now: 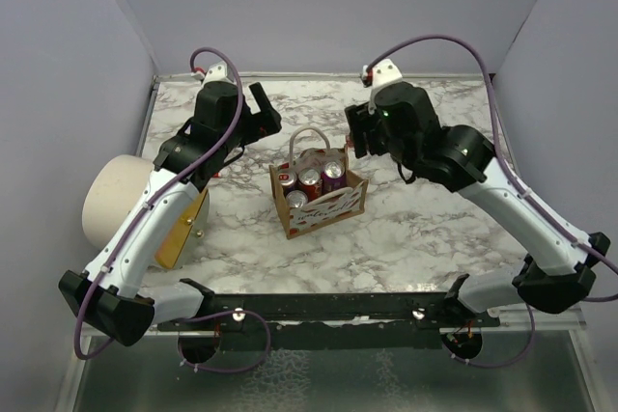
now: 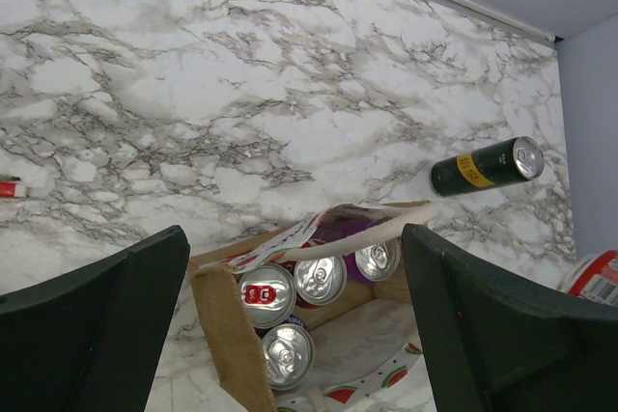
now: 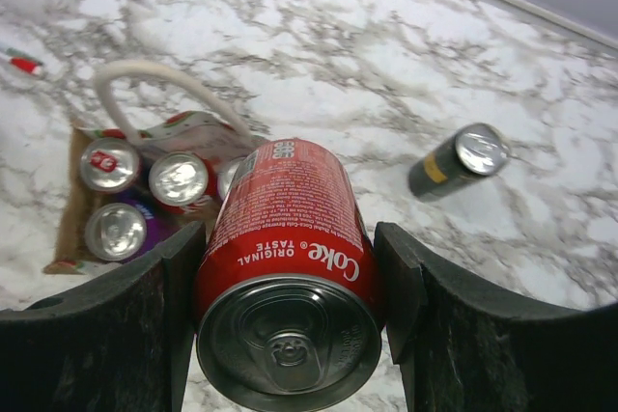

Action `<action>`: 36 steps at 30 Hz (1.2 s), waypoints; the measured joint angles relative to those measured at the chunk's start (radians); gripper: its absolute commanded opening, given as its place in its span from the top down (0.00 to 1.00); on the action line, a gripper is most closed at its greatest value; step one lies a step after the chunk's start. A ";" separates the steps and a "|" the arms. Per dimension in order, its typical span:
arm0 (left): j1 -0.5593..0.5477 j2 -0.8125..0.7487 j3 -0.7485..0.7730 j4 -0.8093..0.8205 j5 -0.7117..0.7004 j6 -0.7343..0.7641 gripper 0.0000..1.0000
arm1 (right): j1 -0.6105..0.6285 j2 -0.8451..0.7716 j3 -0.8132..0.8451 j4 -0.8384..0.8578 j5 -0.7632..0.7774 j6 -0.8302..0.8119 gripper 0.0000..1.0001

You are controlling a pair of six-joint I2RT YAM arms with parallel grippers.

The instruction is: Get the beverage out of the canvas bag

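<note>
The top camera looks down from high behind; both closer wrist cameras share the canvas bag (image 1: 323, 210).

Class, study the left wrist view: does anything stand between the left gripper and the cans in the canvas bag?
Nothing visible blocks it. The left gripper is open above the canvas bag, and all four can tops show uncovered. The white handle lies along the far rim, beside the purple can.

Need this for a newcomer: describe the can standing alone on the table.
On the white marble table, look right of the brown canvas bag of upright cans. A dark cylindrical can with a yellow label stands upright on bare marble. It alone is neither bagged nor gripped.
</note>
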 measured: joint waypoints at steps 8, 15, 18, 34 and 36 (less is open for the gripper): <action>0.000 0.003 0.000 0.005 0.008 -0.001 0.06 | -0.017 -0.122 -0.184 -0.011 0.209 0.079 0.98; 0.000 0.005 0.000 0.005 0.013 0.000 0.06 | -0.172 -0.137 -0.473 -0.034 0.098 0.226 0.98; 0.000 0.005 0.000 0.004 0.016 0.001 0.06 | -0.291 -0.155 -0.595 -0.034 -0.002 0.252 0.98; 0.001 0.025 0.102 -0.028 0.032 0.058 0.06 | -0.853 0.153 -0.510 0.120 -0.237 0.171 0.98; 0.001 0.034 0.114 -0.030 0.034 0.068 0.06 | -0.858 0.221 -0.447 0.141 -0.237 0.169 0.98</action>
